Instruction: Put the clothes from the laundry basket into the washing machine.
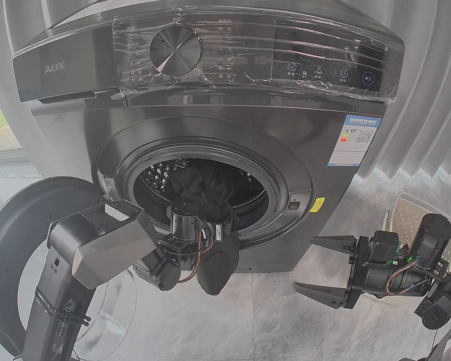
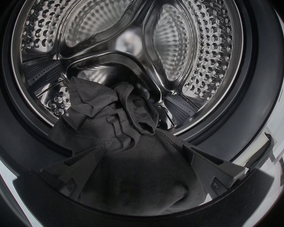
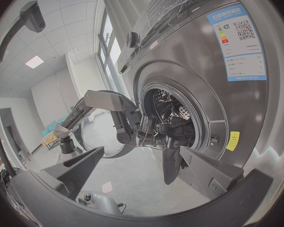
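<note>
A black garment (image 1: 216, 269) lies half in the washing machine (image 1: 225, 126). One part is bunched inside the steel drum (image 2: 129, 41), and the other hangs out over the door rim towards the floor. My left gripper (image 2: 142, 148) is at the drum mouth, open. The garment (image 2: 132, 161) lies between and over its spread fingers (image 2: 82, 171). My right gripper (image 1: 305, 263) hangs open and holds nothing, low at the right in front of the white laundry basket (image 1: 411, 211). The basket's inside is hidden behind the arm.
The round machine door (image 1: 30, 236) stands swung open at the left, behind my left arm. Pale tiled floor (image 1: 265, 317) lies in front of the machine. A curtain (image 1: 436, 101) hangs behind it at the right.
</note>
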Robot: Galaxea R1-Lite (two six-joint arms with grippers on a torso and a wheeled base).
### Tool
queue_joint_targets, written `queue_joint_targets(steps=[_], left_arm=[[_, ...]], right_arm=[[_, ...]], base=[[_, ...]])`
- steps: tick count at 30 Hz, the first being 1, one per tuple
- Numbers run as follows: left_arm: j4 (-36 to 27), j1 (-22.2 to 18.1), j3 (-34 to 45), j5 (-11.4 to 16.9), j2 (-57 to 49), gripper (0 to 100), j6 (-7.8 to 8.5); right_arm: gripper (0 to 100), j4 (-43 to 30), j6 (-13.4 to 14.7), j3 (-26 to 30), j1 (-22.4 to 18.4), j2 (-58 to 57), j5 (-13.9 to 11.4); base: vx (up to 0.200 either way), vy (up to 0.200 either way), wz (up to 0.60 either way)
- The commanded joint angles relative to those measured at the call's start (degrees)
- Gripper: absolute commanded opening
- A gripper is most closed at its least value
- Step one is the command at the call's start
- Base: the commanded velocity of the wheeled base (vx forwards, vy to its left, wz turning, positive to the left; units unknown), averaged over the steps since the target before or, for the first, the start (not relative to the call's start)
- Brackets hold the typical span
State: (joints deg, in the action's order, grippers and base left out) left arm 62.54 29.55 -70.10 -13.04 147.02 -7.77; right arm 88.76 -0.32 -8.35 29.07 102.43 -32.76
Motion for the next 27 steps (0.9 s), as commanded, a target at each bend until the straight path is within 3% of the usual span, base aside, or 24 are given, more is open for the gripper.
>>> queue_joint_targets(steps=[1, 3, 4, 18, 27], left_arm=[[-0.1, -0.2, -0.3, 0.0, 1.4, 100, -0.14], [0.0, -0.2, -0.6, 0.0, 1.8, 100, -0.14], [0.0, -0.2, -0.6, 0.0, 1.9, 0, -0.14], [0.2, -0.3, -1.7, 0.1, 1.7, 0, 0.03], [1.5, -1.2, -10.6, -0.8, -3.0, 0, -0.32]], right_arm=[[100, 0.0, 0.1, 0.0, 0.0, 0.1, 0.0], [100, 0.0, 0.1, 0.0, 0.3, 0.1, 0.0], [100, 0.0, 0.1, 0.0, 0.4, 0.1, 0.0], [100, 0.1, 0.2, -0.1, 0.8, 0.0, 0.0], [100, 0.1, 0.2, -0.2, 0.8, -0.1, 0.0]], base=[[0.000, 0.000, 0.00], [0.000, 0.000, 0.00], [0.000, 0.000, 0.00], [0.000, 0.000, 0.00], [0.000, 0.000, 0.00]])
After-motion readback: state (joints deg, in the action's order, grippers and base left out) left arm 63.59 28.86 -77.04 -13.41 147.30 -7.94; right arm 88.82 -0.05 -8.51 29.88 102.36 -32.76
